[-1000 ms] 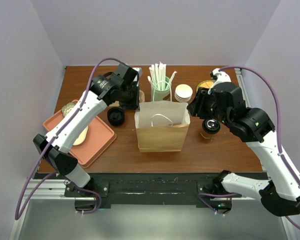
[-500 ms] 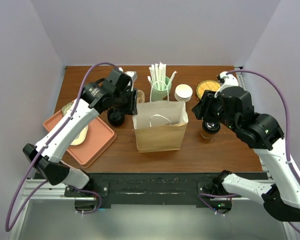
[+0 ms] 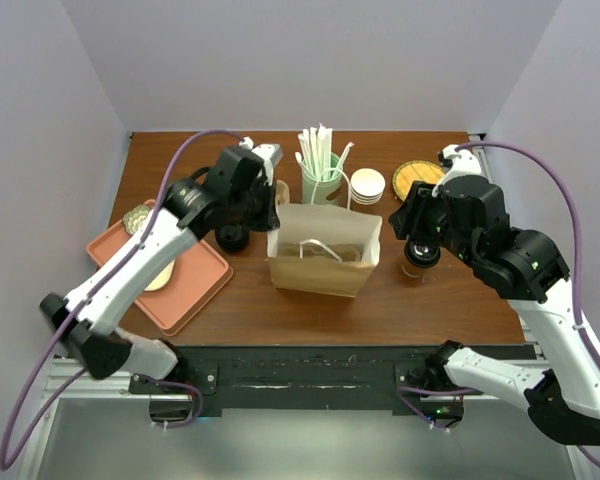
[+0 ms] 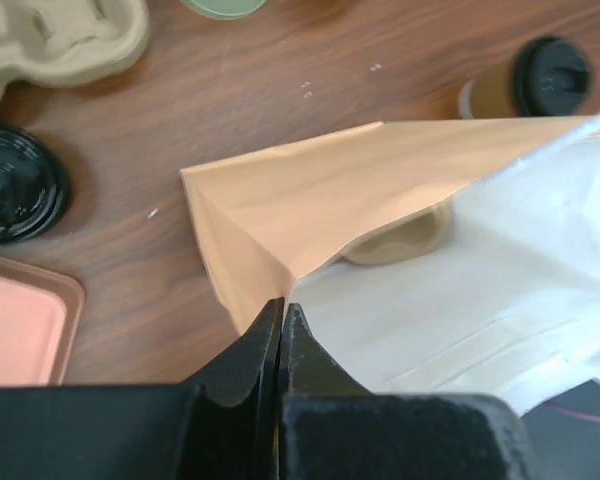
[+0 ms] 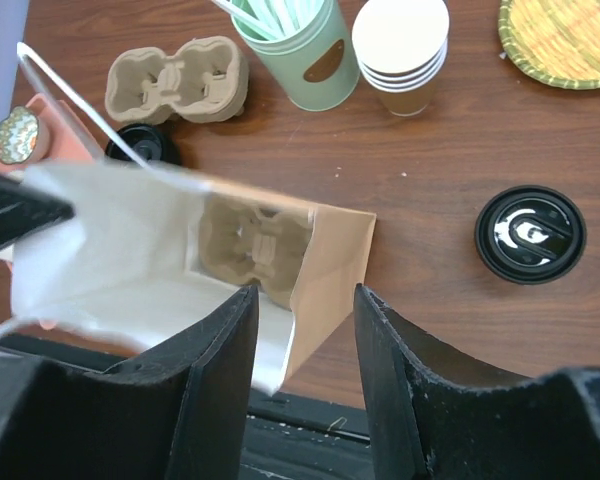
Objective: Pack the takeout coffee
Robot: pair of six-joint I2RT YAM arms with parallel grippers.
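Mostly paper and pulp. Smooth tan kraft on the paper bag: boxy, sharply creased at the corners, pale white inside, with thin white loop handles. Pinched at a folded top corner by the left gripper, black jaws pressed together on the paper edge. Down inside the bag, just ahead of the right gripper, a moulded pulp carrier, grey-beige and rough, only partly seen. Right jaws spread apart over the bag's right side, gripping nothing; contact with the paper impossible to tell.

Off to the right of the right jaws, clear of the bag, upright on the dark wooden table: the takeout coffee, from above just a round glossy black lid with a raised rim and a patch of glare. From the left wrist, far beyond the left jaws and to their right, a short stretch of its brownish paper wall beside the lid.

Left of the left jaws, a loose black disc, ribbed and shiny, and a corner of a salmon tray, cropped by the frame. Cup's full height and any print not readable.
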